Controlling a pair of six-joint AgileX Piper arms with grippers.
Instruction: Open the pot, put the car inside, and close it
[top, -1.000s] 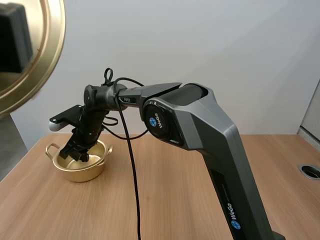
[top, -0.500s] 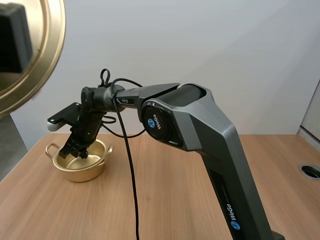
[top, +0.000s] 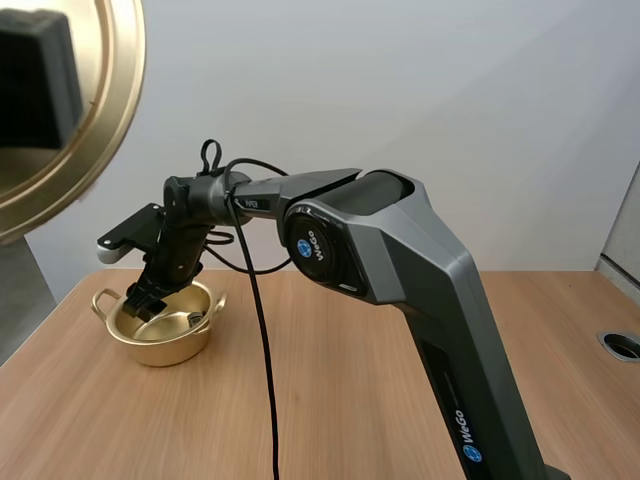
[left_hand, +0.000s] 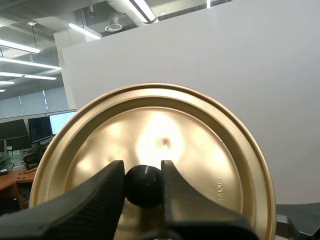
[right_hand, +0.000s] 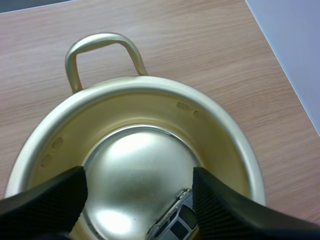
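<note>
The pot stands open on the wooden table, towards its far left side, with one loop handle turned away from the right arm's camera; the right arm reaches across the table to it, and the right gripper hangs just over the pot's mouth, its tips down at the level of the rim; in the right wrist view this gripper is released, its two black fingers standing well apart with their ribbed faces turned to each other and nothing pinched between them; below them the car lies on the shiny floor of the pot, close to the wall on one side and partly hidden beside one finger, so whether it touches that finger cannot be told; the lid is off the pot and held high, tilted on edge and close to the high camera, well apart from the pot; in the left wrist view the left gripper is clenched on the lid's round black knob, one finger pressed against each side of it, and the golden lid stands upright behind the knob.
</note>
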